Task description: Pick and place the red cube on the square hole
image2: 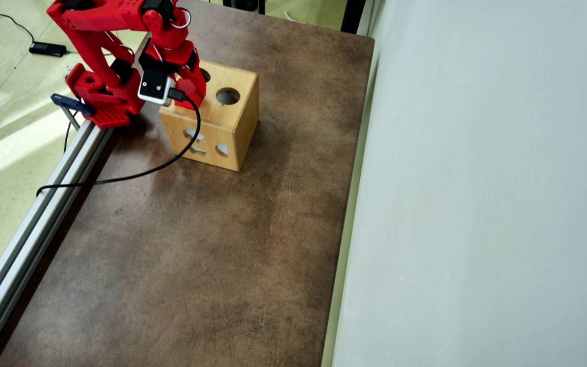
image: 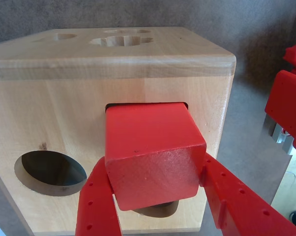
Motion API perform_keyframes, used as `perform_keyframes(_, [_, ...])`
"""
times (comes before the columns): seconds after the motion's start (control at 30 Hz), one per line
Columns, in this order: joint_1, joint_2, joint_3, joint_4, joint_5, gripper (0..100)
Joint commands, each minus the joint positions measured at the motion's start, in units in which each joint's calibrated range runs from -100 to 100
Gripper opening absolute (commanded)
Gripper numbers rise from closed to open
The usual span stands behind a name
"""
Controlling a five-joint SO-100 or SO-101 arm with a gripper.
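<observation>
In the wrist view the red cube (image: 153, 152) sits between my two red fingers (image: 96, 201), and my gripper (image: 154, 162) is shut on it. The cube's far end enters the square hole (image: 109, 106), of which only a thin dark edge shows around the cube. That hole is cut in the face of the light wooden box (image: 54, 113) toward the camera. In the overhead view the arm and its camera cover the gripper (image2: 191, 97) over the left part of the box (image2: 222, 132). Cube and square hole are hidden there.
A round hole (image: 49, 172) lies left of the cube on the same face, and another dark hole (image: 158, 210) shows just under it. The box's neighbouring face has a flower-shaped hole (image: 121, 41). The arm's base (image2: 100, 97) and a metal rail (image2: 33, 219) line the brown table's left edge.
</observation>
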Motion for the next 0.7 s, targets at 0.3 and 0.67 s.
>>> perform_keyframes(0.3, [0.09, -0.01, -0.12, -0.07, -0.05, 9])
perform_keyframes(0.67, [0.09, -0.09, -0.12, 0.41, -0.10, 32])
